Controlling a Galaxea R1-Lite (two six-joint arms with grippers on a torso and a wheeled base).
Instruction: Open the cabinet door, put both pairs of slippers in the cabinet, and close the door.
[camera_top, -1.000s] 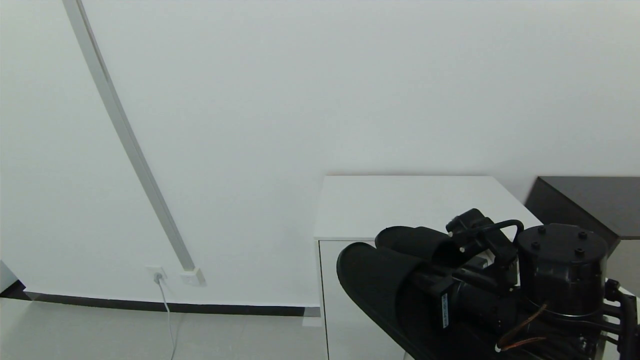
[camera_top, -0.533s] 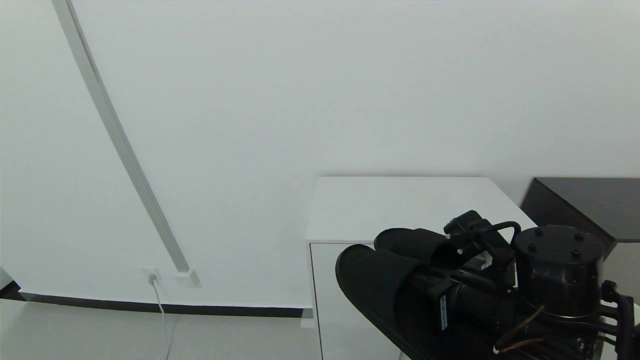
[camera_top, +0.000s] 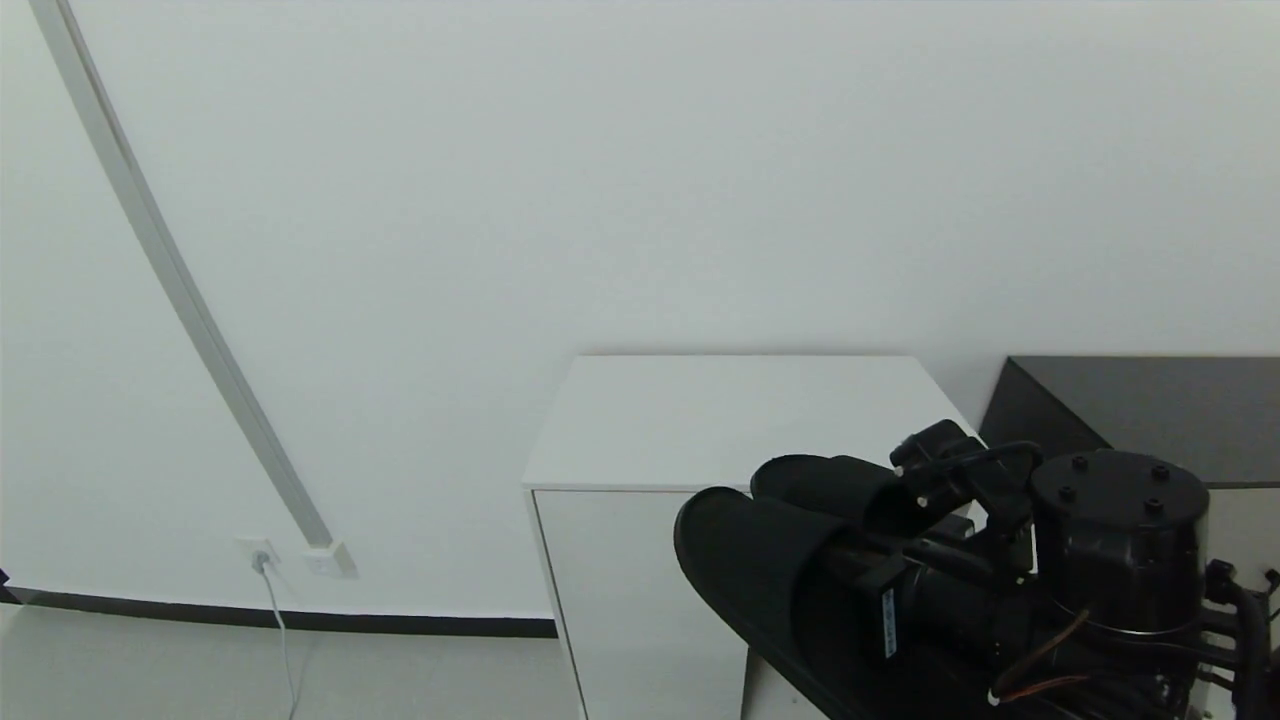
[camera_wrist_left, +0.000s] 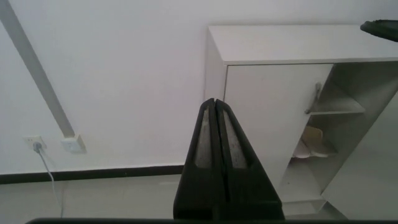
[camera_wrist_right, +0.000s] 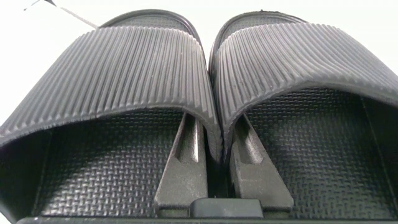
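— Between the fingers of the right gripper (camera_wrist_right: 216, 134), what is held?

— The pair of black slippers (camera_wrist_right: 149, 74): one finger is pushed into each slipper, and the two inner side walls are pinched together between them. The pair is carried in the air, toes pointing away from the gripper, in front of the white cabinet (camera_top: 720, 420).

— How should the placing be done well?

— The pinch should be kept firm, since only thin walls are gripped and the soles could sag or slip. The pair is best held level and lined up with the open compartment (camera_wrist_left: 348, 106), seen beside the door panel (camera_wrist_left: 273, 118) that bears the handle (camera_wrist_left: 316, 98). A free shelf (camera_wrist_left: 341, 112) should be chosen; something pale (camera_wrist_left: 313, 142) lies lower down, though what it is cannot be made out.

— And the left gripper (camera_wrist_left: 215, 115)?

— Its fingers are pressed together with nothing between them. It is pointed toward the cabinet, well apart from it, and is best left clear of the opening. Contact with the dark furniture (camera_top: 1150, 410) beside the cabinet should be avoided too.
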